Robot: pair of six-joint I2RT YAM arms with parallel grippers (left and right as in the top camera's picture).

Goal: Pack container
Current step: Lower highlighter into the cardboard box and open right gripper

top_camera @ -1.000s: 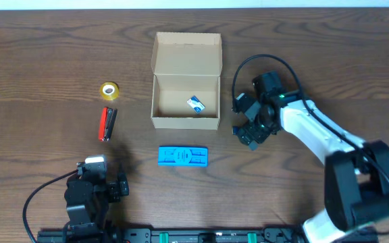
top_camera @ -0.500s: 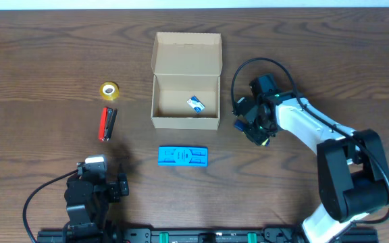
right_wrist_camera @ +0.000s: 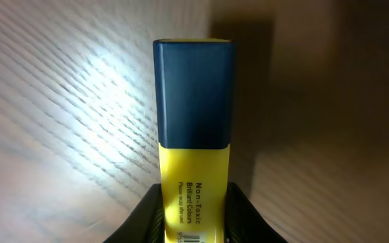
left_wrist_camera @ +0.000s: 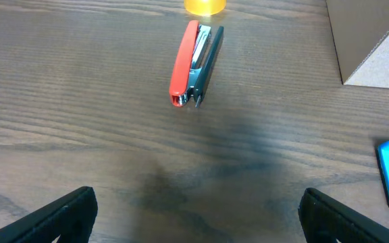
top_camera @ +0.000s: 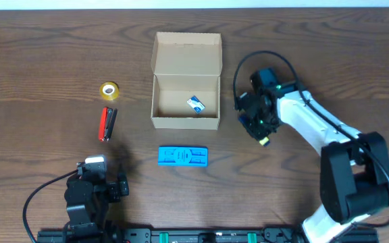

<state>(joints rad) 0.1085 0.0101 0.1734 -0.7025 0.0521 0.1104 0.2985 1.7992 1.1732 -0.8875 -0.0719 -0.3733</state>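
Observation:
The container [top_camera: 184,122], a tan cardboard box with its flap lid open, stands at the table's middle; a small blue-and-white item [top_camera: 195,103] lies inside. My right gripper [top_camera: 258,123] is just right of the box, shut on a yellow highlighter [right_wrist_camera: 194,115] with a dark blue cap; its fingers [right_wrist_camera: 148,216] press both sides of the yellow barrel. The right gripper [right_wrist_camera: 194,212] holds it above the wood. My left gripper [top_camera: 93,189] rests near the front left, open and empty [left_wrist_camera: 198,216].
A blue flat item [top_camera: 183,156] lies in front of the box. A red stapler [top_camera: 107,123] and a yellow tape roll [top_camera: 109,90] lie to the left. The left wrist view shows the stapler [left_wrist_camera: 194,64] and the box corner [left_wrist_camera: 373,40].
The right gripper has shut on the highlighter and shifted slightly toward the back. The left arm has not moved.

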